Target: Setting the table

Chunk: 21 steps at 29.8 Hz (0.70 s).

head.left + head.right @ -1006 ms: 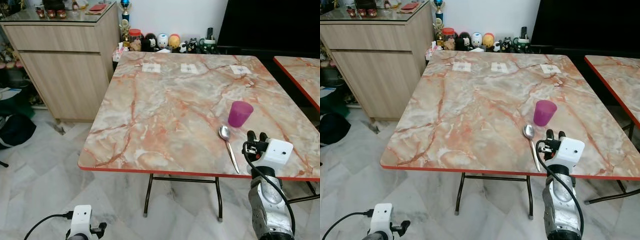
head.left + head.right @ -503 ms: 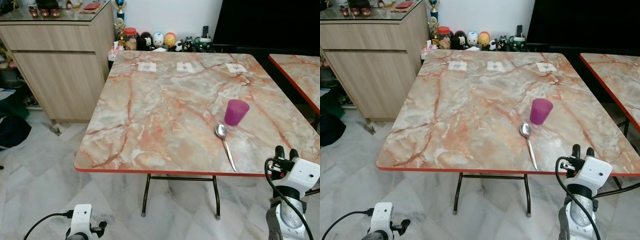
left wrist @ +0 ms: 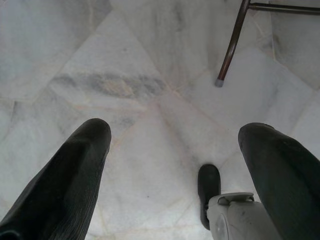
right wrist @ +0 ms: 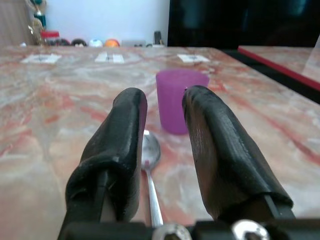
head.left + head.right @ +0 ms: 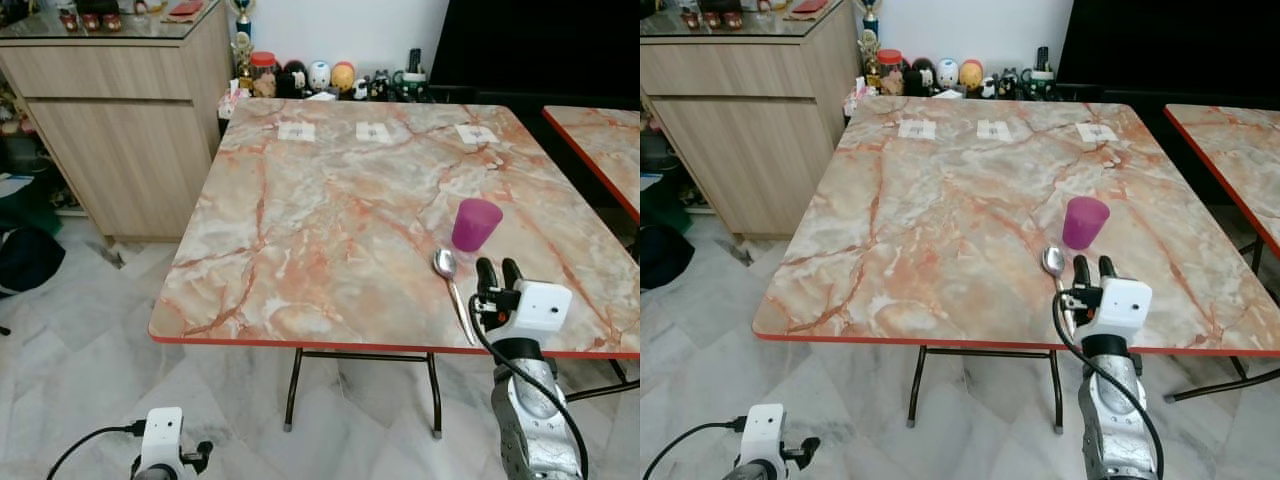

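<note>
Silver metal spoon (image 5: 453, 290) lies just left of right gripper (image 5: 497, 272), handle toward the table edge. Fingers apart, empty; purple plastic cup (image 5: 475, 223) just beyond the spoon.

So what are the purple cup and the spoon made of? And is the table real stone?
The purple cup looks like plastic: one even, matte colour with no shine. The spoon seems to be metal, silvery and polished, catching the light. The table has a marble pattern, but its thin top, red edge band and slim metal legs suggest a printed laminate rather than real stone.
</note>
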Motion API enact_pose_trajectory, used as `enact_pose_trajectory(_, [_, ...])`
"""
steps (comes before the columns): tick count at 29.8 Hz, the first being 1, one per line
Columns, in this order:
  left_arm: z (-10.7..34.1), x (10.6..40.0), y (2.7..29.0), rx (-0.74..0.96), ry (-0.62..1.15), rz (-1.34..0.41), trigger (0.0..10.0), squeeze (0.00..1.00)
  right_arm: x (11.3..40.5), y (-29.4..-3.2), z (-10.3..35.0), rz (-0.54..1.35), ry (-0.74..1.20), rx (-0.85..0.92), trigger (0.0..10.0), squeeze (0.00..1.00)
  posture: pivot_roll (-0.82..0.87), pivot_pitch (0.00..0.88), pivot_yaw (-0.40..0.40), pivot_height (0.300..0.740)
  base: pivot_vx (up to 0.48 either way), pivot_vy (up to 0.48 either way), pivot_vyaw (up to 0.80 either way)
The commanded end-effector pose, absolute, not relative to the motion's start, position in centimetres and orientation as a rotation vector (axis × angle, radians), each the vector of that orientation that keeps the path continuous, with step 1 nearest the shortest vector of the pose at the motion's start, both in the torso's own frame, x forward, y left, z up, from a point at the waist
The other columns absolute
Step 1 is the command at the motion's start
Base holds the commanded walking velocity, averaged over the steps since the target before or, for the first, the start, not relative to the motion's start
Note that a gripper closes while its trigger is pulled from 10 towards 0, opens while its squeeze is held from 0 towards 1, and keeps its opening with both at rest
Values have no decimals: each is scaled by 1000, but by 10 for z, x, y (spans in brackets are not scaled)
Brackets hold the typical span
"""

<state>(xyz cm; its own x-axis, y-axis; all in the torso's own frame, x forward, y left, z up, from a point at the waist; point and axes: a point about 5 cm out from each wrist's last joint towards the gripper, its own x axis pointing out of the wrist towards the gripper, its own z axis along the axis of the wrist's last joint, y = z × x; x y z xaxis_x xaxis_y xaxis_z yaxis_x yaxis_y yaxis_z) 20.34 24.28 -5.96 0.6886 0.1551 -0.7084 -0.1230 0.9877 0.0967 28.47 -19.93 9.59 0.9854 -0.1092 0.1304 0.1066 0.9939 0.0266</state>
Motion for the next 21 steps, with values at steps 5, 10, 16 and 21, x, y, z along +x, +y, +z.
enact_pose_trajectory(5, [-63,198,243,38,829,168,10000,0,267,-216,77,-230,-70,-13,10000,0,114,1,-56,740,0,0,0])
enact_pose_trajectory(10, [-63,198,245,41,828,180,10000,0,219,-259,62,-630,-29,-16,10000,0,99,0,-58,740,0,0,0])
enact_pose_trajectory(16, [-62,199,244,41,826,179,10000,0,167,-273,11,-851,206,-25,10000,0,100,0,-56,740,0,0,0])
enact_pose_trajectory(21, [-62,200,244,38,825,182,10000,0,162,-270,-24,-819,385,69,10000,0,90,0,-53,740,0,0,0])
